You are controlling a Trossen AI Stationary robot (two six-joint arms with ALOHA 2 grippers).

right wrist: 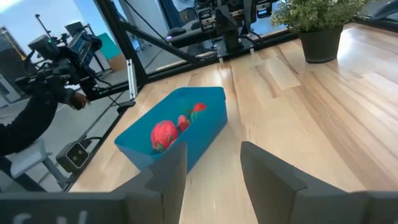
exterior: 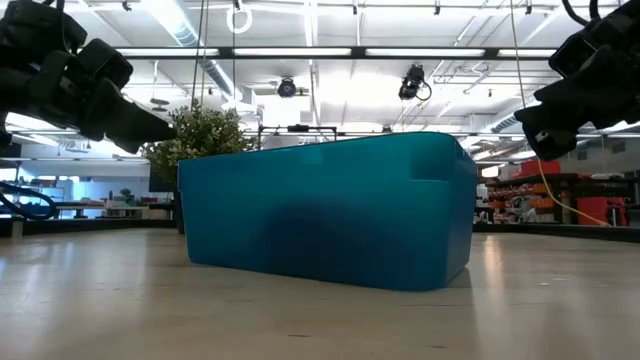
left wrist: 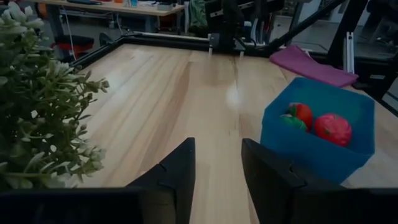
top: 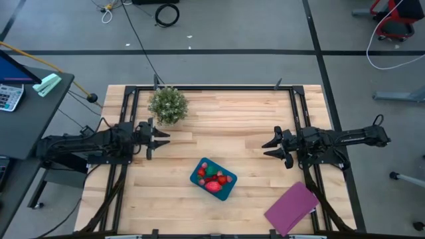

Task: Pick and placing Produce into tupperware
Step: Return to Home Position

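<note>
left gripper [top: 158,138]: jaws stood apart, empty, near plant [top: 167,104]
right gripper [top: 271,146]: jaws apart, empty
risk: left arm might have clipped the plant while homing
tupperware [top: 228,191]: held produce [top: 212,180], well clear

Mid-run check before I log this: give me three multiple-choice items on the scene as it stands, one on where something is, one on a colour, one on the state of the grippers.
1. The potted plant stands:
A. on the left gripper's side of the table
B. on the right gripper's side
C. on the floor

2. The flat rectangle at the table's edge is:
A. teal
B. purple
C. yellow

3. The left gripper and right gripper are:
A. both open and empty
B. both shut
C. one open, one shut

Answers:
1 A: the high view shows the plant right beside the left gripper.
2 B: it shows purple in the high view.
3 A: each wrist view shows a clear gap between the fingers, with nothing in it.
</note>
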